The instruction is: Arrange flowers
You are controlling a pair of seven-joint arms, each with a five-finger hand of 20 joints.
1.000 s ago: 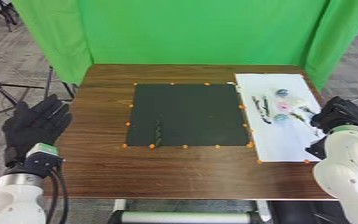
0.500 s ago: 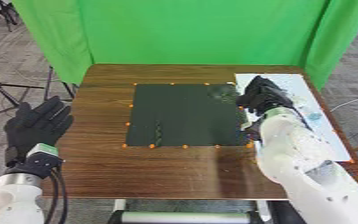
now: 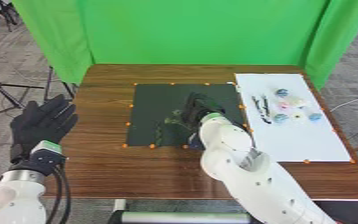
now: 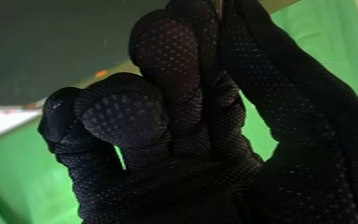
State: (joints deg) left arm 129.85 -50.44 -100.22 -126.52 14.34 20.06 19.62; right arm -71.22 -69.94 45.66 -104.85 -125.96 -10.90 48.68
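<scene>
Nearest, 2 white arms come in from the bottom edge of the head view. The left hand is at the table's left edge with its fingers straight and spread, released, grasping nothing. The right arm reaches up over the brown wooden table, and the right hand is above the right part of the dark mat. In the right wrist view its thumb and fingertip press together on a thin, pale brown stem; other fingers curl in toward the palm. In the head view a leafy green sprig spreads out to the left of the right hand, over the mat — the thing this hand grasps.

A narrow green stem lies on the mat's near left part, pointing away from the near edge. Orange dots mark the mat's border.

To the right of the mat a white sheet lies lengthwise. On its middle part are 2 slim dark pieces side by side and, right of them, a loose cluster: 3 round blue flowers, 1 pink flower and 1 white flower — its centre yellowish. The sheet's near part is bare.

Farthest, beyond the table's far edge, a green curtain hangs in folds.
</scene>
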